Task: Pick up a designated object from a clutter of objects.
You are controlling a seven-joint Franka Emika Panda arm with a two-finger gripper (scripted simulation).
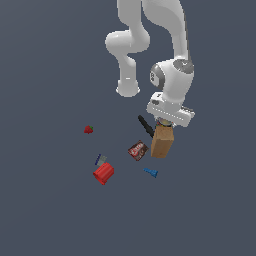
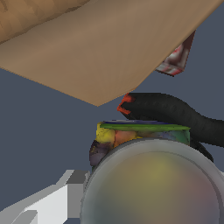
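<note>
Lowered over the can (image 2: 144,144), right beside the brown box (image 1: 162,141) and black clamp (image 2: 175,111). Pincer (image 1: 165,122) grip impossible to tell. Closing and lifting probably left.

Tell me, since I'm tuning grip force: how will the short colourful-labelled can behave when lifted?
The short cylindrical can with the colourful label looks rigid, so it probably won't deform. Its curved wall may slip or roll if knocked over. The black clamp-like tool lies close beside it and might get nudged.

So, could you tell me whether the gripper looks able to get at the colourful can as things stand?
Probably yes: in the wrist view the can sits right below the camera, a finger beside it. The black clamp and brown box crowd it closely.
</note>
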